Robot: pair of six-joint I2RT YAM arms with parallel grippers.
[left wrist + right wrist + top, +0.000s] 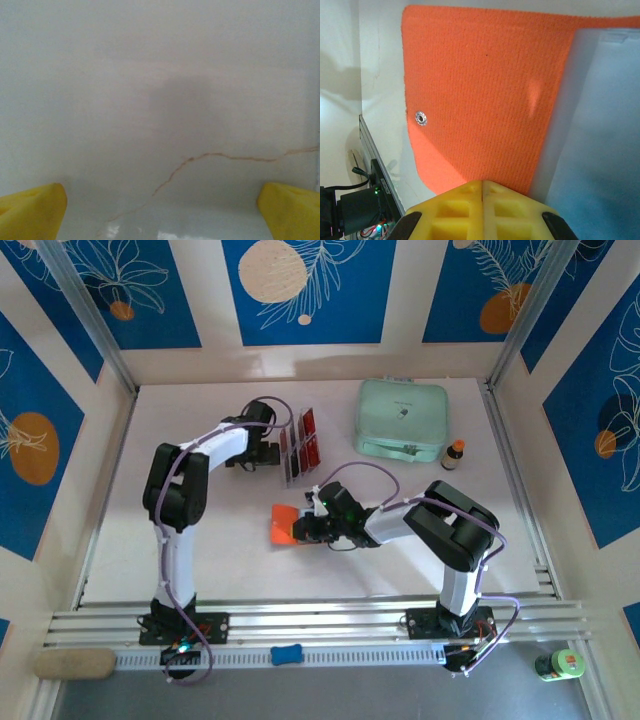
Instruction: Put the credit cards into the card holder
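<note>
The right gripper (482, 192), jaws nearly closed, grips the orange card holder (480, 90) at its edge with its fingertips; beyond the card holder the credit cards (311, 451) stand in a clear rack (289, 472), the left gripper (270, 452) released wide beside them.

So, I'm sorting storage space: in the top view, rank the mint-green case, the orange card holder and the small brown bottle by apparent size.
1. mint-green case, clearly largest.
2. orange card holder, partly covered, so its true extent is unsure.
3. small brown bottle, smallest as seen.
</note>
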